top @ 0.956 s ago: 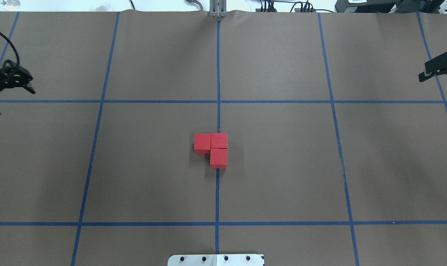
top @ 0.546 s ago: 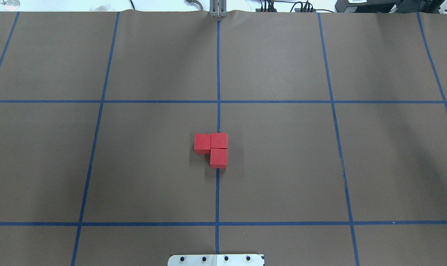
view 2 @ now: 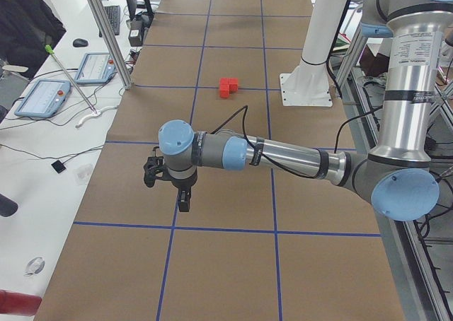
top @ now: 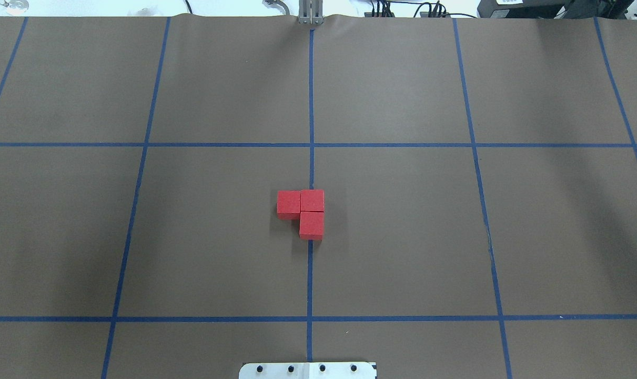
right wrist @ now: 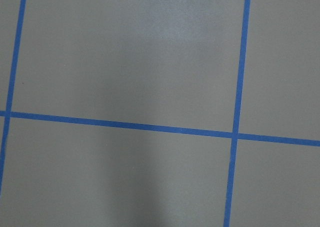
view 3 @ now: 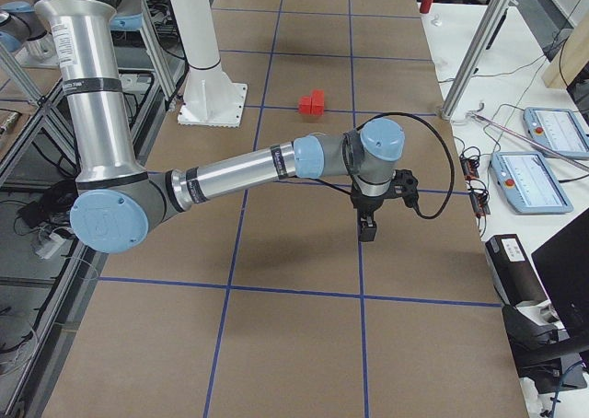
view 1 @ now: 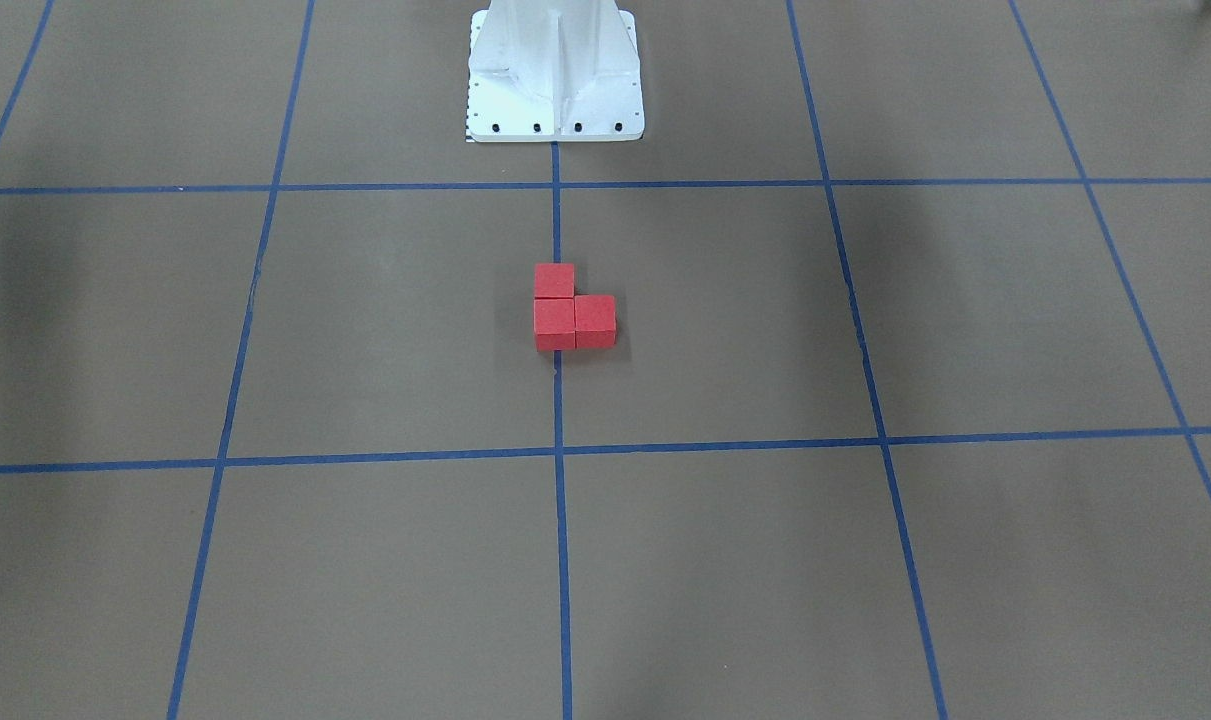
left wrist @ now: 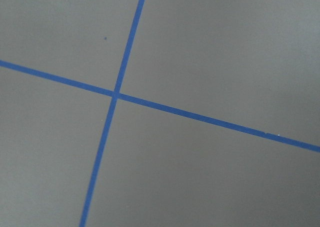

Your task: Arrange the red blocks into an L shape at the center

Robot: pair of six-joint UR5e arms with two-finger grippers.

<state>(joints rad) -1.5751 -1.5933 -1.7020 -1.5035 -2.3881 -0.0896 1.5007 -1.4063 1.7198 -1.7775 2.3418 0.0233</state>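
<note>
Red blocks (top: 311, 201) edge to edge in an L at center (top: 360, 221); left claw (view 2: 166, 190), right claw (view 3: 368, 223) far off, both empty, open or shut unclear.

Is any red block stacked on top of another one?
No, all three red blocks sit flat on the table, side by side, making an L.

A robotics lab: tape-gridded table (top: 402, 237), teach pendants (view 3: 534, 183), aluminium framing (view 2: 107, 38).
</note>
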